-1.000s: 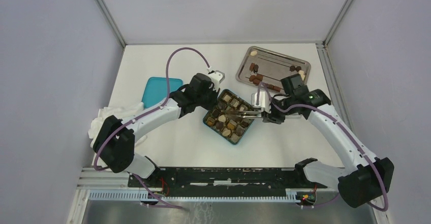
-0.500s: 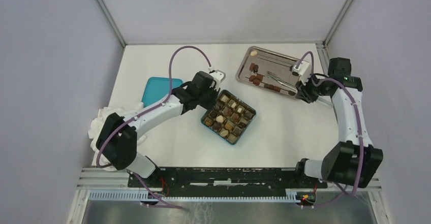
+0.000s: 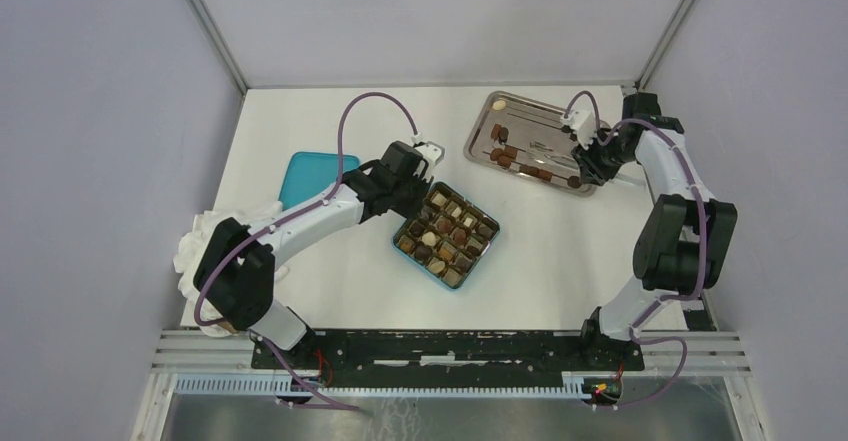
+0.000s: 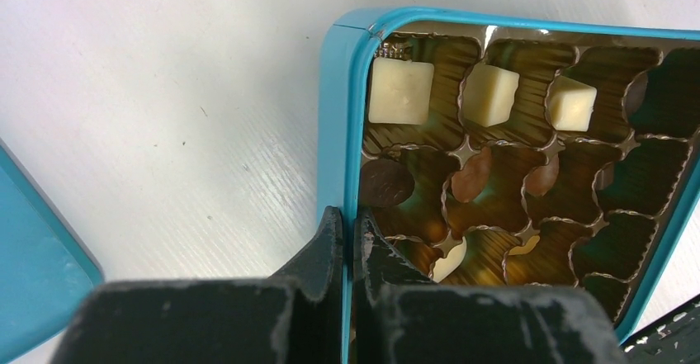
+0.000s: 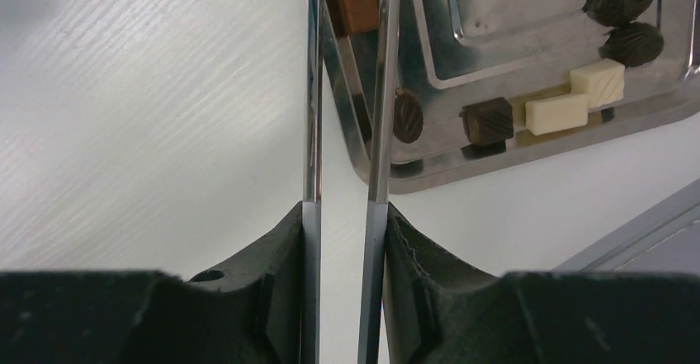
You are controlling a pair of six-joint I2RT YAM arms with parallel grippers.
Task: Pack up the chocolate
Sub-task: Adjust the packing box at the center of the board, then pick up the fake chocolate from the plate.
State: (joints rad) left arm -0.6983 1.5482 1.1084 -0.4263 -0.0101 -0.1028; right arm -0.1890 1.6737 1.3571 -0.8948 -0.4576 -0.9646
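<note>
The teal box (image 3: 482, 257) lies mid-table with chocolate (image 3: 447, 231) in its brown gridded insert. My left gripper (image 3: 421, 192) is shut on the box's far-left wall (image 4: 337, 116), one finger outside and one inside (image 4: 348, 215). White squares (image 4: 399, 92) fill the cells beyond it. My right gripper (image 3: 592, 161) is shut on the metal tweezers (image 5: 312, 92) at the steel tray's (image 3: 530, 111) right end. The two tweezer arms stand apart, with a light brown chocolate (image 5: 355, 5) on the tray showing through the gap. More chocolate (image 5: 487, 122) lies along the tray's rim.
The box's teal lid (image 3: 315, 176) lies flat to the left of the box. A crumpled white cloth (image 3: 215, 236) sits at the table's left edge. Grey walls close in on three sides, and the tray sits near the right wall.
My right arm has swung the tweezers from over the box back to the tray's right end. The left gripper kept its hold and the box shifted slightly left.
</note>
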